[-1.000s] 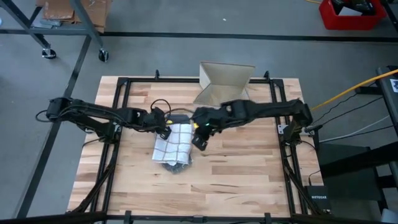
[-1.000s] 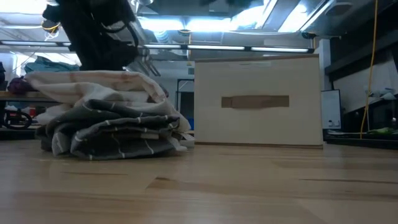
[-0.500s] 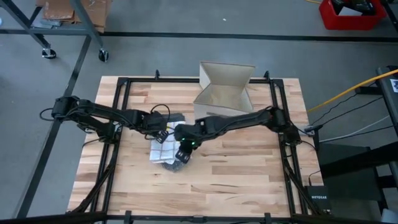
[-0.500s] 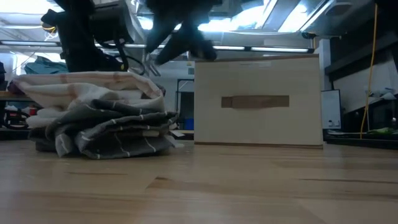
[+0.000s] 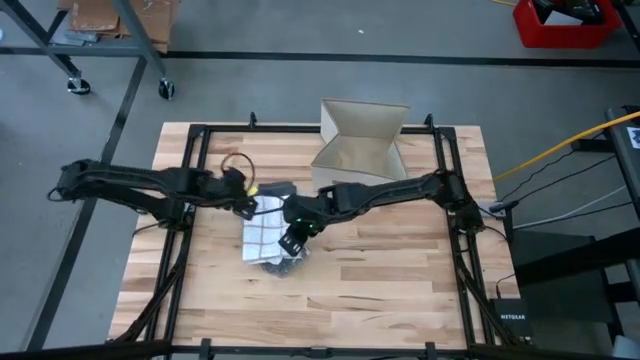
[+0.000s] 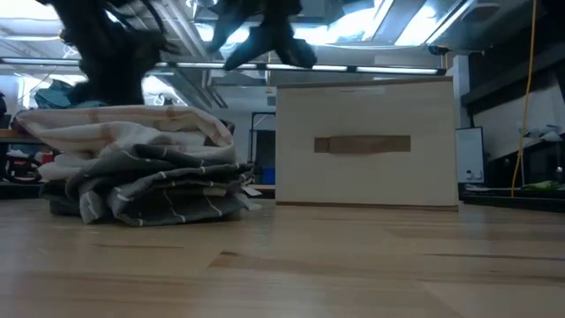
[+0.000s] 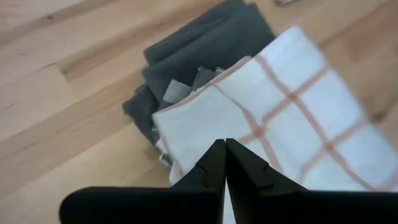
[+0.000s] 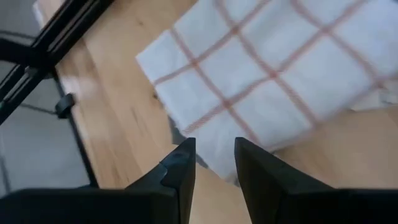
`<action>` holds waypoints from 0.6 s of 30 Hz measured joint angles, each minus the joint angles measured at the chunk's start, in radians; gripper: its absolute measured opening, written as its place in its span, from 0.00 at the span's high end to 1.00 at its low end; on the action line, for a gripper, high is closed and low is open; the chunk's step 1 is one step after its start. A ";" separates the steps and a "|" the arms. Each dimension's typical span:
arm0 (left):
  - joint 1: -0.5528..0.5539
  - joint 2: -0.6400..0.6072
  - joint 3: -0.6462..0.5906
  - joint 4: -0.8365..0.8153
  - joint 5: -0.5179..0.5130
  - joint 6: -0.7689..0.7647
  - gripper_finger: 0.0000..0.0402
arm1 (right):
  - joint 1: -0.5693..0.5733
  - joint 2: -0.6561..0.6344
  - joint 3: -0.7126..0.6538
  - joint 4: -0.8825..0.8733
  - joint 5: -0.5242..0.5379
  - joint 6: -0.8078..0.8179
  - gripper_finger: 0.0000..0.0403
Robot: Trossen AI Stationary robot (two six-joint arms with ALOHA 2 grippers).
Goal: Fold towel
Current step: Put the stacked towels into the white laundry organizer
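Note:
A folded white towel with a red check [image 5: 265, 228] [image 7: 292, 124] [image 8: 267, 68] lies on top of a folded dark grey towel [image 5: 280, 262] [image 6: 159, 190], which rests on the wooden table. My left gripper [image 5: 247, 207] [image 7: 224, 149] is shut and stands over the white towel's far left corner. My right gripper [image 5: 290, 243] [image 8: 212, 149] hangs above the stack's right side. Its fingers are open, with nothing between them. In the low view it shows well above the stack [image 6: 265, 49].
An open cardboard box [image 5: 362, 140] [image 6: 366, 141] stands at the far middle of the table, behind the stack. Black frame rails [image 5: 190, 180] run along the table's left and right sides. Bare wood [image 5: 390, 270] lies near and right of the stack.
My right gripper has come down and moved toward the table's left, from the stack's far right to over its right side. My left gripper, still shut, has risen and drawn back toward the left edge. The stack has slid slightly toward the left.

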 joint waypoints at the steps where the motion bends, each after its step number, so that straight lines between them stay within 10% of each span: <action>1: 0.000 -0.041 0.000 -0.021 0.001 0.000 0.99 | 0.000 -0.011 0.000 -0.017 0.019 0.005 0.71; 18: 0.000 -0.318 -0.002 -0.222 0.053 0.022 0.78 | 0.000 -0.071 0.000 -0.150 -0.165 0.240 0.71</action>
